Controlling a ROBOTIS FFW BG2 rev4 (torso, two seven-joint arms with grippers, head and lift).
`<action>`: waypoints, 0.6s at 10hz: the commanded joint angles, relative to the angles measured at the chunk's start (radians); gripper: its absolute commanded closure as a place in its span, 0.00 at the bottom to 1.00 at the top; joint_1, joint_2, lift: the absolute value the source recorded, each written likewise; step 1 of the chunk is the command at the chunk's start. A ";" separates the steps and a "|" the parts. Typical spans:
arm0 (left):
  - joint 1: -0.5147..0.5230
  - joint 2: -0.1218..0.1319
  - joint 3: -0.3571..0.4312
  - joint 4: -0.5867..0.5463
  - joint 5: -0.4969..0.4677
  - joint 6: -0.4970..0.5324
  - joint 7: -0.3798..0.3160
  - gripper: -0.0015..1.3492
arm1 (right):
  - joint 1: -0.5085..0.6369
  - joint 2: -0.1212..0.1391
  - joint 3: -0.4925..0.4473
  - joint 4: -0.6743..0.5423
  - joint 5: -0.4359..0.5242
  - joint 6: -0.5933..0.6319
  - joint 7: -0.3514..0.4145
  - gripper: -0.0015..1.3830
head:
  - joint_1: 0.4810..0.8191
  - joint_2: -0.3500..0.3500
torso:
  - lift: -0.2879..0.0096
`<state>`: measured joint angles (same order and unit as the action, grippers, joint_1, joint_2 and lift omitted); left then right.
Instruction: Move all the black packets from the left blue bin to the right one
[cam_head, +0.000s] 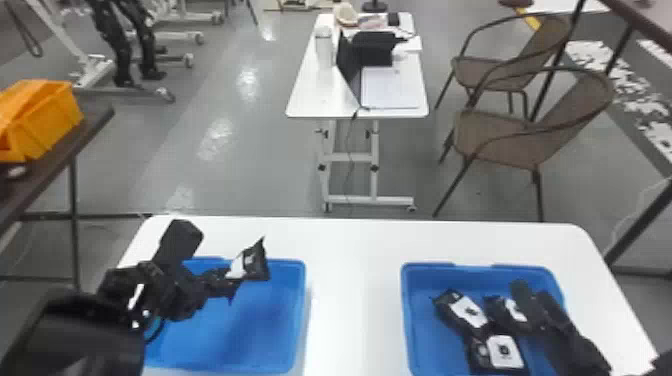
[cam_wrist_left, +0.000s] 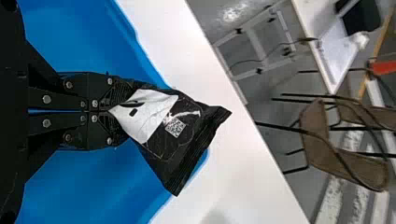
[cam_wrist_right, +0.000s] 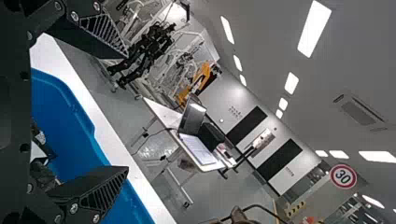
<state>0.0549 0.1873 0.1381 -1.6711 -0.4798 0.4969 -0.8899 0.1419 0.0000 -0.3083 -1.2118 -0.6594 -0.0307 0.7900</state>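
Near the desk's (cam_head: 352, 300) left side, in the head view, the left pincer (cam_head: 234, 282) hangs over the left blue bin (cam_head: 301, 310) with a black packet (cam_head: 256, 262). The right pincer (cam_head: 532, 292) blocks some of the black packets (cam_head: 502, 350) in the right blue bin (cam_head: 407, 305). Two chairs (cam_head: 510, 137) stand past the far edge.

Left wrist view: the left pincer (cam_wrist_left: 122, 111) squeezes the packet's end.

Right wrist view: the right pincer (cam_wrist_right: 127, 112) is wide.

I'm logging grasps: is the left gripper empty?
No, the left gripper has a black packet pinched between its fingers.
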 joint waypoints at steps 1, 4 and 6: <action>0.017 -0.035 -0.038 -0.052 0.084 -0.133 0.042 0.88 | -0.013 0.001 0.009 -0.015 0.009 -0.006 0.017 0.13 | 0.63 0.54 | 0.97; -0.129 -0.006 -0.175 0.202 0.342 -0.354 0.121 0.86 | -0.088 0.001 0.075 -0.012 0.041 -0.009 0.055 0.13 | 0.63 0.41 | 0.97; -0.283 0.020 -0.350 0.380 0.449 -0.408 0.164 0.86 | -0.140 0.001 0.137 -0.005 0.050 -0.023 0.054 0.13 | 0.63 0.39 | 0.97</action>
<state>-0.1857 0.2034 -0.1649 -1.3390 -0.0559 0.1002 -0.7251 0.0156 0.0000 -0.1876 -1.2186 -0.6114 -0.0508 0.8439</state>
